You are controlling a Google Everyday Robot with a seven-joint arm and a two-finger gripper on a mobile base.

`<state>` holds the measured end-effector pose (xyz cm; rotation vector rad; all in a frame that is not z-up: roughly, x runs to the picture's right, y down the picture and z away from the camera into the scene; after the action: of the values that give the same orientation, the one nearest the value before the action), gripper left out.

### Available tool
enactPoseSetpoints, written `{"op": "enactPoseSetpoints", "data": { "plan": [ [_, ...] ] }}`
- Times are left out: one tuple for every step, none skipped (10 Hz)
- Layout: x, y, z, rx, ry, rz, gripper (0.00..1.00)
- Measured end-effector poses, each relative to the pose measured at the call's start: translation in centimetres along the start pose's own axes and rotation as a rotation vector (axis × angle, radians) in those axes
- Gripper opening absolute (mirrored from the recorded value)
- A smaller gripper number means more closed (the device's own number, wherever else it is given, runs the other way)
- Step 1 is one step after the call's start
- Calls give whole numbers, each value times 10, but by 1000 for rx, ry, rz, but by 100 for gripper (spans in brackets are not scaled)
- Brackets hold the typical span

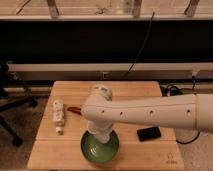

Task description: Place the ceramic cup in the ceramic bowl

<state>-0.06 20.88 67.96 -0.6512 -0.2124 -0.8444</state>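
The green ceramic bowl point(89, 151) sits on the wooden table point(130, 92) near its front edge. My white arm reaches in from the right, bends at the elbow and points down into the bowl. The gripper point(101, 136) is over the bowl, well above its rim. The ceramic cup does not show apart from the gripper; the arm hides that spot.
A small flat black rectangle point(149, 133) lies right of the bowl. A white bottle point(59, 115) lies on the table's left side, with a small red-brown object point(74, 109) beside it. A chair base point(11, 107) stands left of the table. Cables hang behind.
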Motion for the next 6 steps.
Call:
{"op": "enactPoseSetpoints", "data": {
  "plan": [
    [0,0,0,0,0,-1,0],
    [-1,1,1,-3,0,-1,0],
    [-1,2,2,-3,-1,-1,0],
    [-1,2,2,-3,0,-1,0],
    [-2,3,3,-4,0,-1,0],
    [-1,2,4,-4,0,-1,0]
  ]
}}
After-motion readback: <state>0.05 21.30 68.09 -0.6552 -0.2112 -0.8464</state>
